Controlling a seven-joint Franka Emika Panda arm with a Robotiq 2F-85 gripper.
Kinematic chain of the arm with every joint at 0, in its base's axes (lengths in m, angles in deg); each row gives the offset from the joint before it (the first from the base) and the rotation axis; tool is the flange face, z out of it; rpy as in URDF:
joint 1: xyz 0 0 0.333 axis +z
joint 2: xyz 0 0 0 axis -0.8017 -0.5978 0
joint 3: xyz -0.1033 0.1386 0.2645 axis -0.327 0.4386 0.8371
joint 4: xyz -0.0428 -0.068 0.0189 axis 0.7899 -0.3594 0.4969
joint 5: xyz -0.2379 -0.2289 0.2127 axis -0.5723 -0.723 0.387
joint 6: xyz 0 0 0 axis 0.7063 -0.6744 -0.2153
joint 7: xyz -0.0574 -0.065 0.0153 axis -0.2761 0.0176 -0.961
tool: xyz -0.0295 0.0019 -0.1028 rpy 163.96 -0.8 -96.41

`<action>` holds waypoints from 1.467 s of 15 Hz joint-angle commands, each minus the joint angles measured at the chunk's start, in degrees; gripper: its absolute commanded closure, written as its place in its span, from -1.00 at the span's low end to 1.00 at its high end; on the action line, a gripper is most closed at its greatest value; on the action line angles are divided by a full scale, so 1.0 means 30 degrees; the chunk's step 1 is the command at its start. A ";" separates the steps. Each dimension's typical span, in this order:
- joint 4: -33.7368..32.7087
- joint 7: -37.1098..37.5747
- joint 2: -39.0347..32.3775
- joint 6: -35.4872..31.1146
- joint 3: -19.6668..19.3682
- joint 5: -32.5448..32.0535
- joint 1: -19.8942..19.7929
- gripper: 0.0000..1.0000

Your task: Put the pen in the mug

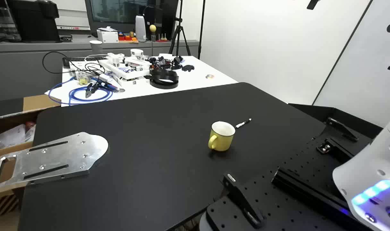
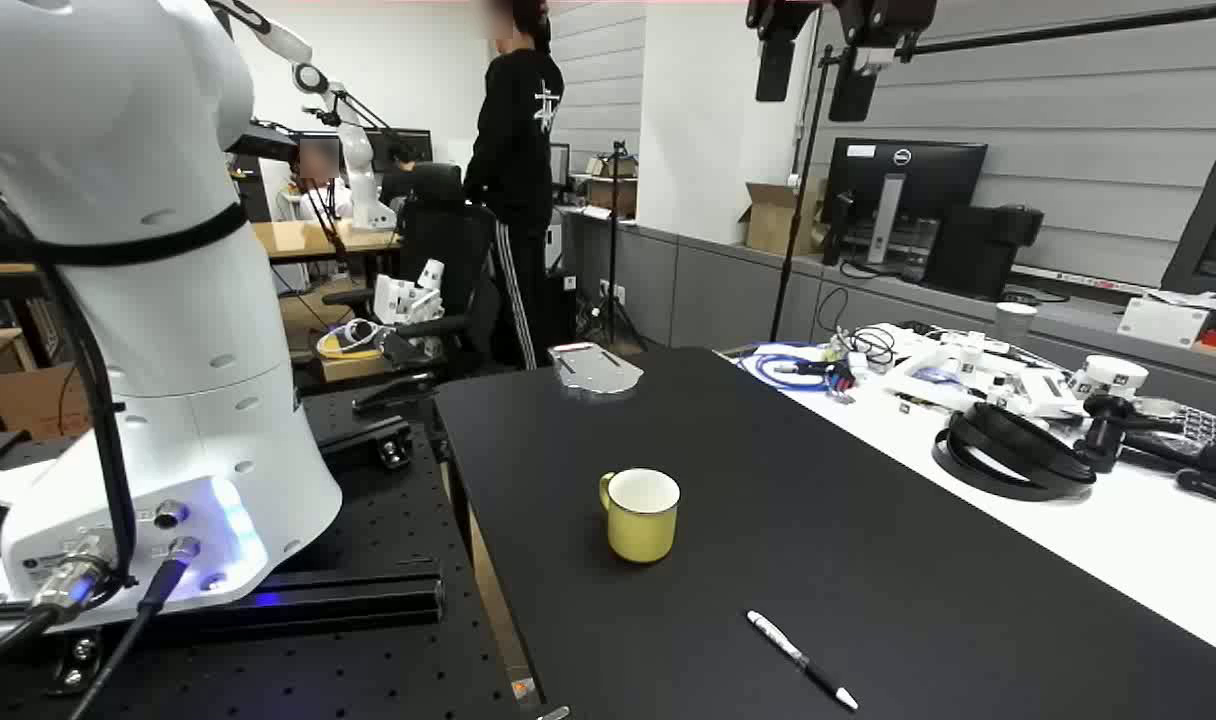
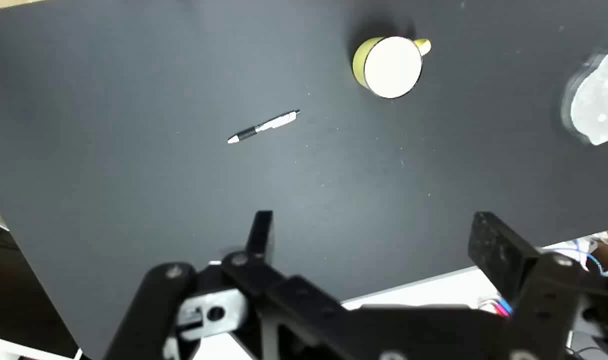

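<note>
The wrist view looks down on the pen (image 3: 267,124), which lies flat on the black table (image 3: 134,190), near the upright mug (image 3: 391,67) but apart from it. In an exterior view the pen (image 1: 243,123) is only a small light-and-dark stroke just past the mug's rim, its ends hard to make out. The mug's inside is bleached to plain white in the wrist view, so its bottom cannot be seen; in an exterior view its handle (image 2: 604,489) is partly hidden behind the yellow body. The pen's white barrel end faces the mug, while the black grip and pale tip point away; the long axis, carried on, would roughly meet the mug. In the wrist view that axis slants gently, tip at lower left, barrel end at upper right.

Above the table hangs the gripper (image 3: 374,222), its two fingers spread wide with table surface showing in the gap; its linkages are blurred and run off the bottom of the wrist view. A metal plate (image 3: 601,100) is cut by that view's right edge; both exterior views show more of it, at the table's edge. The white arm (image 2: 198,320) loses its upper part to the top of an exterior view. On a white table (image 1: 195,82) beyond, white parts (image 1: 131,74) overlap, hard to tell apart.
</note>
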 commanded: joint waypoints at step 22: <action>-0.3150 0.7821 -0.5415 -0.6935 0.2011 0.1049 -0.1384 -1.00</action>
